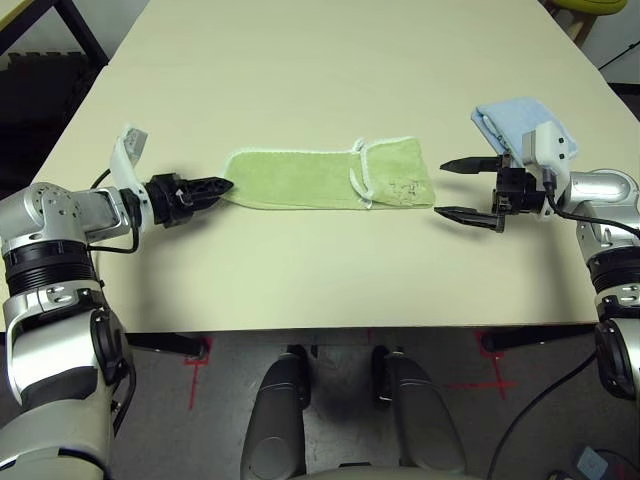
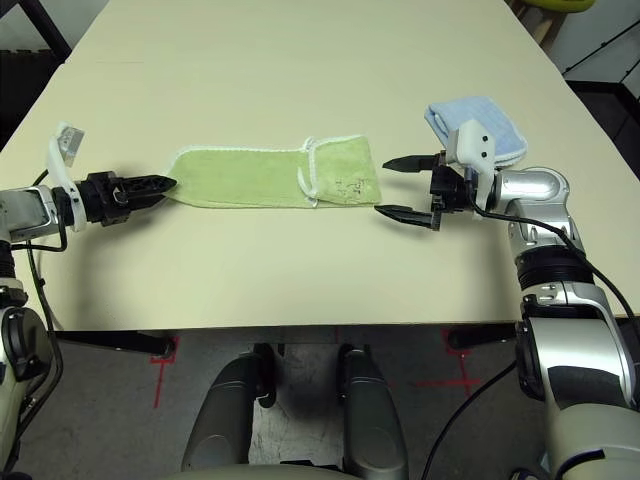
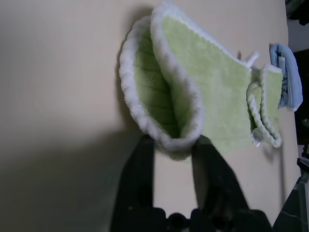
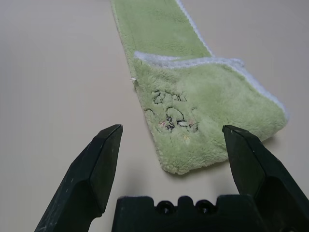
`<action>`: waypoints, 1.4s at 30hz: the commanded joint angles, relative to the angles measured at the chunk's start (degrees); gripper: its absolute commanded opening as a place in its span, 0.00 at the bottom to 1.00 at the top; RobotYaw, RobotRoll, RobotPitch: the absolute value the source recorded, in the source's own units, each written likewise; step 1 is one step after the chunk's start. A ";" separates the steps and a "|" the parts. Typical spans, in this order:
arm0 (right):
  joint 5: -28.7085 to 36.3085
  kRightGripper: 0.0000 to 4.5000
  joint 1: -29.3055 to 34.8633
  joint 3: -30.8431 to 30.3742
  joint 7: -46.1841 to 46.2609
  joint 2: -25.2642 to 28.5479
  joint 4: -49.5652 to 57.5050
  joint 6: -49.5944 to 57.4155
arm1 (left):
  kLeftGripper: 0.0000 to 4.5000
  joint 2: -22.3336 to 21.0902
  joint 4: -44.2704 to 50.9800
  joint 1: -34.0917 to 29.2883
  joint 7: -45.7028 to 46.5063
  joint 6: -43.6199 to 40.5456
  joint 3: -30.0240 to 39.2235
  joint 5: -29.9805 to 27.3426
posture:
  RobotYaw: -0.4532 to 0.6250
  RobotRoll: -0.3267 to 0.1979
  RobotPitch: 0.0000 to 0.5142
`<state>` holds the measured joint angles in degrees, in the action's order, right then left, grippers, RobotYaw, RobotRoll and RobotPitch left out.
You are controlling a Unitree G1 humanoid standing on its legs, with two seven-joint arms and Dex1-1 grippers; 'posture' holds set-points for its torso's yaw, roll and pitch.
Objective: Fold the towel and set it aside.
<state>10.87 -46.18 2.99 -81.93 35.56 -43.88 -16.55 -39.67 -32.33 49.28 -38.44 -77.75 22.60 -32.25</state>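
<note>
The light green towel (image 1: 300, 180) lies folded into a long narrow strip across the middle of the table, its right end turned back over itself. My left gripper (image 1: 222, 185) is at the strip's left end, and the left wrist view has its two fingers closing on the white-edged doubled end of the towel (image 3: 212, 82). Just beyond the right end my right gripper (image 1: 447, 188) is open, its jaws wide and apart from the cloth. The right wrist view looks between those fingers at the towel's folded-back end (image 4: 203, 106), which carries a small stitched pattern.
A smaller light blue folded cloth (image 1: 515, 122) lies at the table's right, just behind my right wrist. The cream table (image 1: 330, 70) runs far beyond the towel. Its front edge is nearer to me than both grippers.
</note>
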 commanded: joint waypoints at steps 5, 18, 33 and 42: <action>0.12 1.00 1.17 -0.22 0.43 1.12 0.85 0.16 | 0.00 -0.28 -0.61 -0.78 2.92 2.10 -0.20 0.99 | 0.42 0.62 0.41; -0.73 1.00 -0.84 -0.58 1.04 1.37 -1.82 -0.69 | 0.00 -9.85 1.75 -6.00 -0.11 7.21 -2.94 2.70 | 0.43 0.62 0.41; -0.49 1.00 -2.10 -0.16 0.88 1.16 -4.76 -0.84 | 0.00 -14.58 1.34 -2.51 -6.20 9.51 -7.15 3.00 | 0.43 0.62 0.40; -0.19 1.00 -1.71 -0.12 1.14 0.73 -3.92 -0.72 | 0.00 -9.81 15.03 5.49 -12.28 2.72 -10.02 -4.91 | 0.43 0.62 0.38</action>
<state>10.41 -48.27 2.95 -80.79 35.97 -47.86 -17.22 -50.68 -20.35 53.60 -49.95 -73.06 13.68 -34.89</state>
